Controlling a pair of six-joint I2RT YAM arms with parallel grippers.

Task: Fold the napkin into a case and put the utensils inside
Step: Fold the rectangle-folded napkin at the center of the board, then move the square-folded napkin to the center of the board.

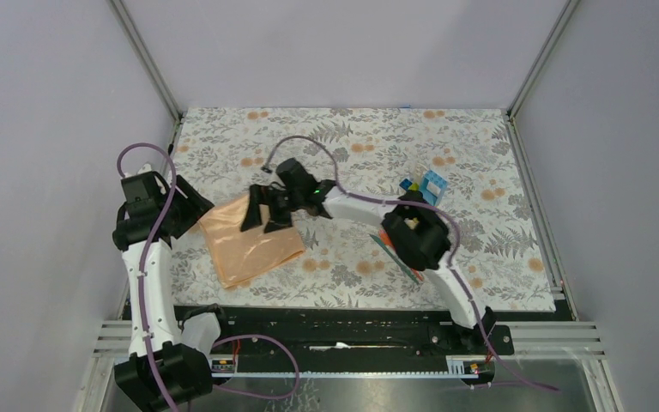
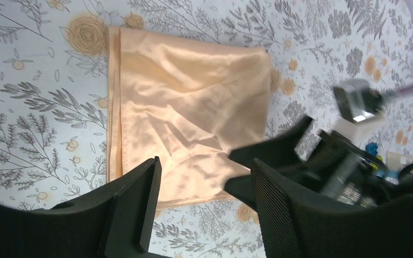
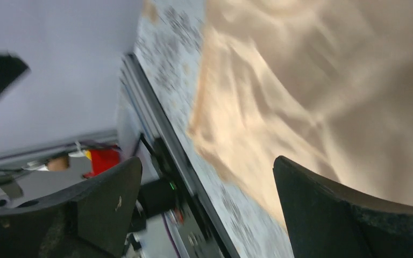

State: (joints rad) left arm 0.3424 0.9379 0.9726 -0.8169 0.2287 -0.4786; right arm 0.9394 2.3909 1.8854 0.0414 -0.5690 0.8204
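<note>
The peach-orange napkin [image 1: 250, 243] lies folded flat and slightly wrinkled on the left part of the floral mat [image 1: 480, 180]. In the left wrist view the napkin [image 2: 188, 102] lies with doubled hems along its left edge. My left gripper [image 1: 197, 212] hovers at the napkin's far-left corner, open [image 2: 204, 207] with nothing between its fingers. My right gripper [image 1: 263, 221] is over the napkin, open and empty [image 3: 209, 199], with the napkin [image 3: 322, 70] blurred below it. The utensils [image 1: 405, 268] show only as an orange and teal sliver under the right arm's elbow.
A cluster of multicoloured toy blocks [image 1: 425, 184] sits on the mat right of centre, just beyond the right arm's elbow. A black rail [image 1: 352, 313] runs along the near table edge. White walls with metal posts close in the back and both sides.
</note>
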